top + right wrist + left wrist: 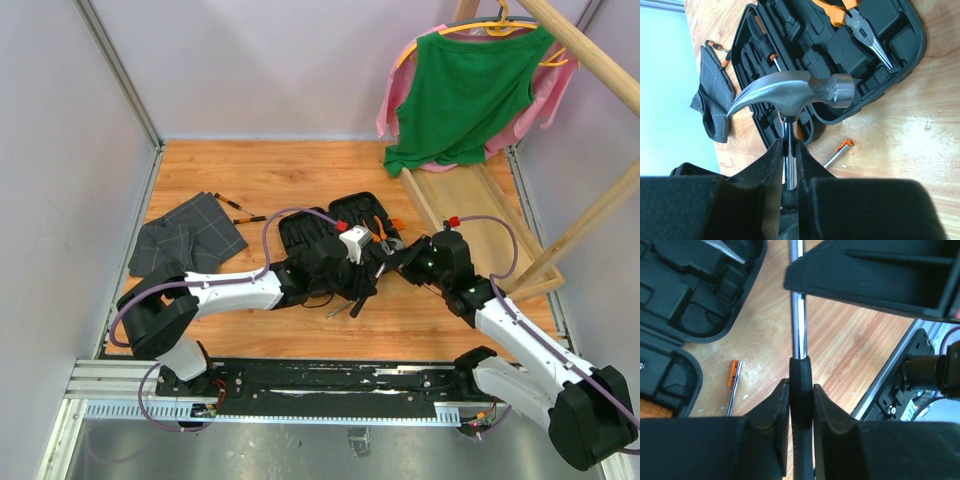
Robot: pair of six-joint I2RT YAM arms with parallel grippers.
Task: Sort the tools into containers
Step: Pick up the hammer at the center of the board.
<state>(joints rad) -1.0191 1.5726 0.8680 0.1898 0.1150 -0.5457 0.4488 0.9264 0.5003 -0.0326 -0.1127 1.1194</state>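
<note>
The claw hammer (795, 92) hangs over the open black tool case (900, 55), held by both arms. My right gripper (788, 150) is shut on its steel shaft just below the head. My left gripper (801, 390) is shut on the black handle (801, 375), with the shaft (798, 315) running up to the right gripper's body. The orange-handled pliers (860, 25) lie in a moulded slot of the case. Two screwdrivers (240, 210) lie on the wood by the cloth. In the top view both grippers (355, 272) (398, 262) meet in front of the case (300, 235).
A folded dark grey cloth (190, 240) lies at the left. A small orange-tipped metal piece (733, 382) lies on the wood near the case. The long wooden tray (480, 215) and a green shirt on a hanger (465, 90) are at the back right.
</note>
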